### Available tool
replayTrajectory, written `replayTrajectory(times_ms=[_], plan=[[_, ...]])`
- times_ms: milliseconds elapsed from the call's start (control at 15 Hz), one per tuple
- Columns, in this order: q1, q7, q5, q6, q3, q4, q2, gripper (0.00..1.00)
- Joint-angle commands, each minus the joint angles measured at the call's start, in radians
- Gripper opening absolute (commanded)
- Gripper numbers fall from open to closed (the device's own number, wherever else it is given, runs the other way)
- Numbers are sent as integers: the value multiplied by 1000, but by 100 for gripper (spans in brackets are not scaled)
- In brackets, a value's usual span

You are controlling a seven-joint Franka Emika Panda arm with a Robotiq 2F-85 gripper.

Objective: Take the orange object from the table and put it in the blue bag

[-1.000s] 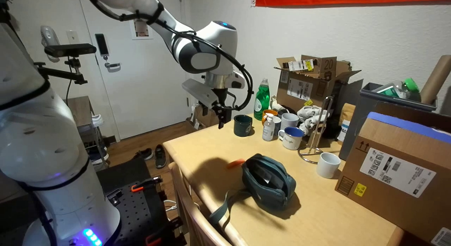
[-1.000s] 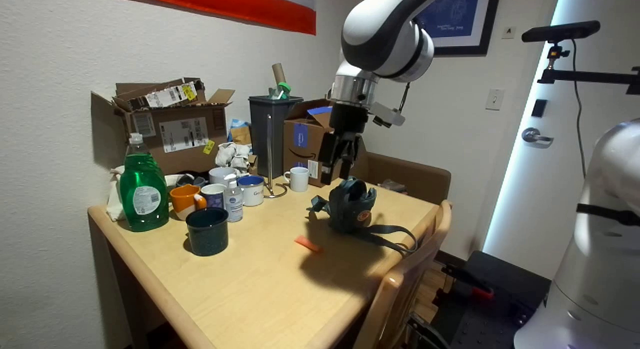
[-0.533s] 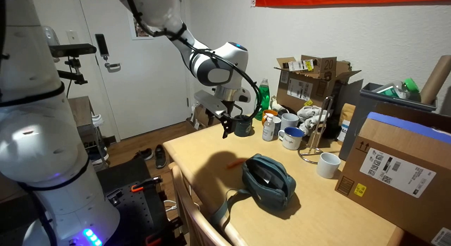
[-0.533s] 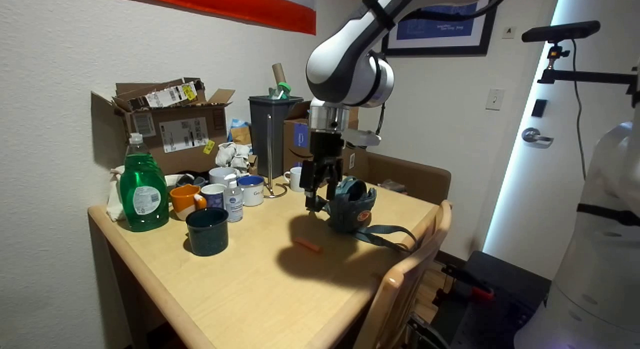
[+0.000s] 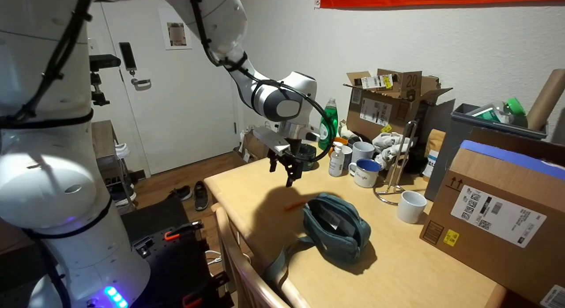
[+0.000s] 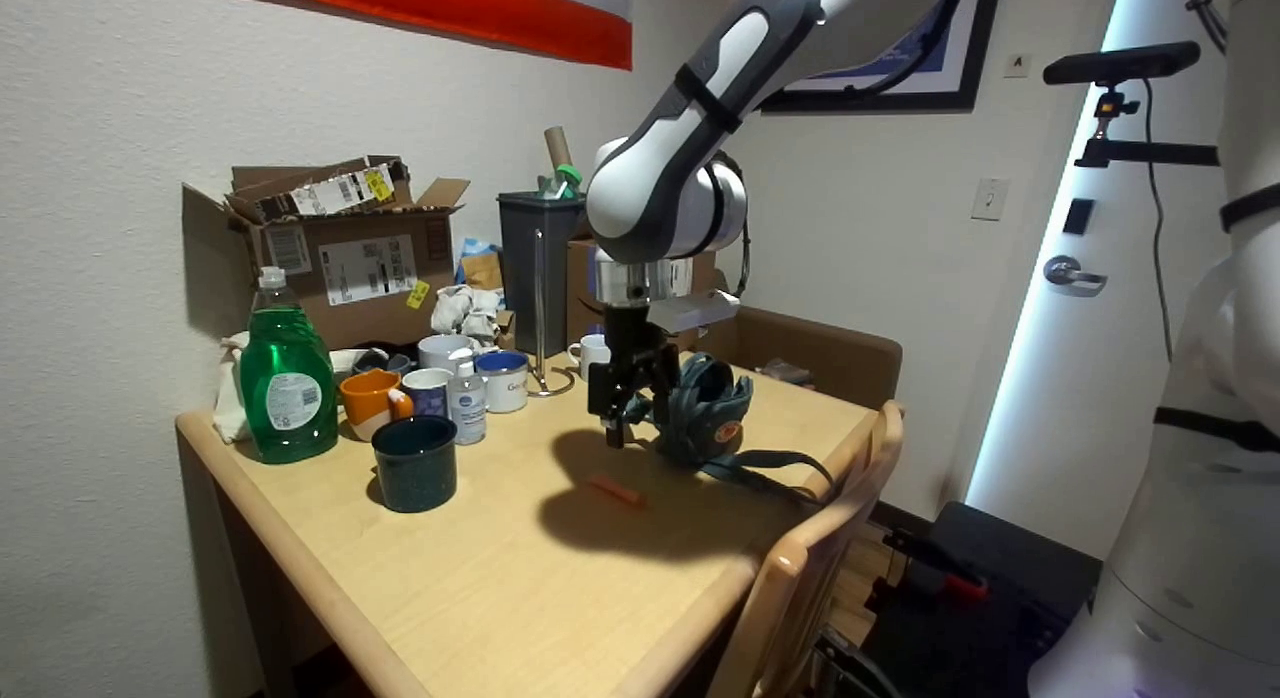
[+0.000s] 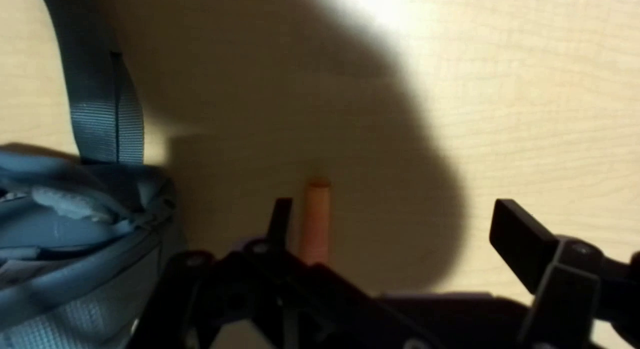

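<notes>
Since the earlier frame the gripper (image 7: 395, 204) has sunk lower over the tabletop (image 7: 540, 114), its fingers (image 7: 522, 244) wide apart and holding nothing. The orange stick (image 7: 317, 219) lies below, between them in the wrist view but nearer the finger towards the blue bag (image 7: 110, 284), crosswise to the robot-side edge (image 6: 690, 633). In an exterior view stick and bag (image 5: 337, 246) seem to touch; the wrist view shows wood between.

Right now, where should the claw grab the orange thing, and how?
I'd grip the orange thing around its middle, coming straight down from above. It looks long and thin and lies flat on the table, so the open claw should pinch across its long sides. One long side faces the blue bag, so go gently there.
</notes>
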Motion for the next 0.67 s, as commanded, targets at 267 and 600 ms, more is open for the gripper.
replayTrajectory(times_ms=[267,600], plan=[[-54,-57,-3,55,53,59,123,100],[-59,-46,-10,45,60,51,125,100]])
